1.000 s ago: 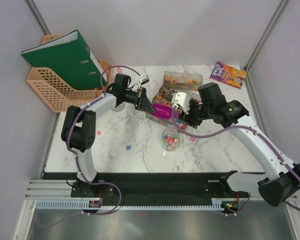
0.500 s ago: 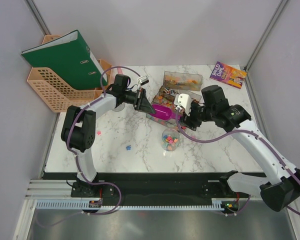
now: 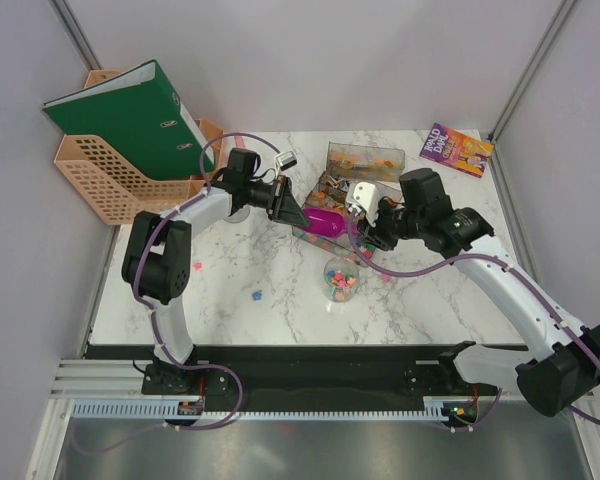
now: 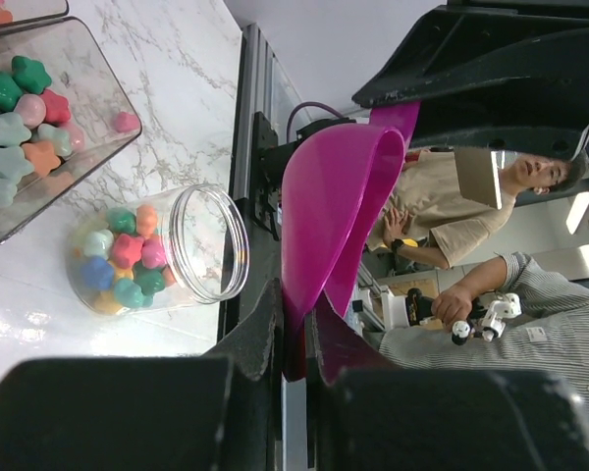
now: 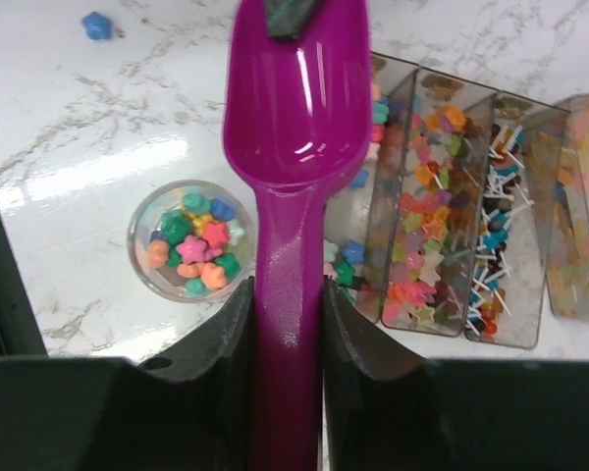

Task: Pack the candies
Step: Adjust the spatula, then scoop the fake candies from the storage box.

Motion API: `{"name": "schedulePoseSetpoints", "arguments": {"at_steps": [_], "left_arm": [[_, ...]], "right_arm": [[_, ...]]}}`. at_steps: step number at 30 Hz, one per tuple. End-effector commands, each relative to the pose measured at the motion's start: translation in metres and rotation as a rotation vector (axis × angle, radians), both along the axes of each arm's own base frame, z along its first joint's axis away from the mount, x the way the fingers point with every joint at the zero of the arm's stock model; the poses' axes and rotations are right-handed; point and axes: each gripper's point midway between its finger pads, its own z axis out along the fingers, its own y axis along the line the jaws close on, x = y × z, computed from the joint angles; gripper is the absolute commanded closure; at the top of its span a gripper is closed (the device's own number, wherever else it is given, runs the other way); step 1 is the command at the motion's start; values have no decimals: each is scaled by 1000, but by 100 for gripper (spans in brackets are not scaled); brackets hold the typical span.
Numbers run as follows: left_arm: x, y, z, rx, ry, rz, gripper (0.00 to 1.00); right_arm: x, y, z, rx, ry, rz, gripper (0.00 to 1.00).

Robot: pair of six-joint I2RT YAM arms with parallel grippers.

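Note:
A purple scoop (image 3: 326, 222) hangs over the clear trays, held at both ends. My left gripper (image 3: 296, 210) is shut on the rim of its bowl, seen edge-on in the left wrist view (image 4: 296, 332). My right gripper (image 3: 364, 231) is shut on the scoop's handle (image 5: 288, 324). The scoop's bowl (image 5: 296, 98) is empty. The candies, small coloured stars, fill a small clear round jar (image 3: 340, 279) just in front of the scoop, also in the right wrist view (image 5: 191, 240) and left wrist view (image 4: 128, 260). More candies lie in the trays (image 5: 434, 211).
A second clear tray (image 3: 365, 159) stands behind the first. Loose candies lie on the marble: a blue one (image 3: 257, 295) and a pink one (image 3: 194, 266). A peach file rack with a green binder (image 3: 130, 115) is at back left, a book (image 3: 456, 149) at back right.
The right wrist has shifted slightly back and toward the left arm, still gripping the handle. The scoop, jar and left arm have hardly moved.

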Motion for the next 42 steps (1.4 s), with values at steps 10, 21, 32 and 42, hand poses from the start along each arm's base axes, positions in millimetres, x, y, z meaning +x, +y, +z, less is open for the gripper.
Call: {"name": "schedulePoseSetpoints", "arguments": {"at_steps": [10,21,32,42], "left_arm": [[22,12,4,-3,-46,37,51],[153,80,-82,781,-494,416,46],[162,74,-137,928,-486,395,54],[115,22,-162,858,-446,242,62]], "right_arm": [[22,-20,17,-24,-71,-111,100],[71,-96,4,-368,129,-131,100],[86,-131,-35,-508,410,-197,100],[98,-153,-51,-635,429,-261,100]]}}
